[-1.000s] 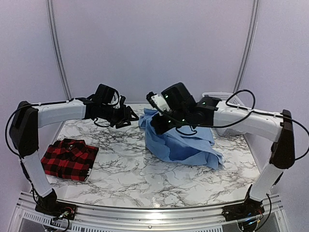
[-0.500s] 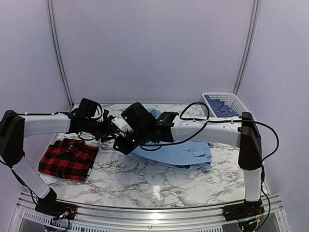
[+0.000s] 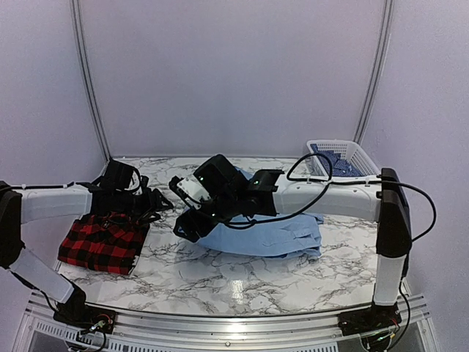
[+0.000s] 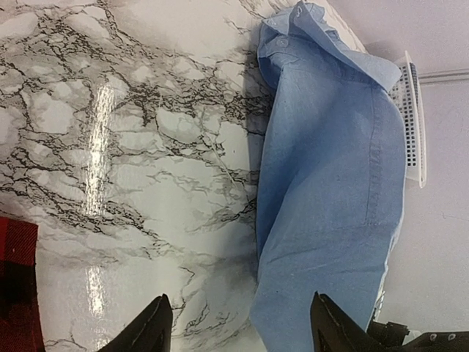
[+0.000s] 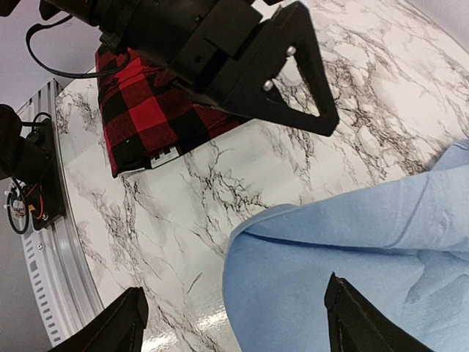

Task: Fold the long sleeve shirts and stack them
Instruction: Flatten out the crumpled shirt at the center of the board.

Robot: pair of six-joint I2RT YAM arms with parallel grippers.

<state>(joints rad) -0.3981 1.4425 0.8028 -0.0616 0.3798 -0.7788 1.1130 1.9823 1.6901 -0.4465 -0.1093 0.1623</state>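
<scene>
The first shirt (image 3: pixel 99 246) lies on the tabletop (image 3: pixel 220 282) at its left edge. The second shirt (image 3: pixel 282 238) lies right of the middle, well apart from it. A basket (image 3: pixel 357 151) stands in the far right corner. The right pincer (image 3: pixel 187 224) hangs at the second shirt's left end.

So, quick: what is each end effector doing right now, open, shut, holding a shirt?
Left end effector: open, holding nothing.
Right end effector: open over the blue shirt, holding nothing.
</scene>
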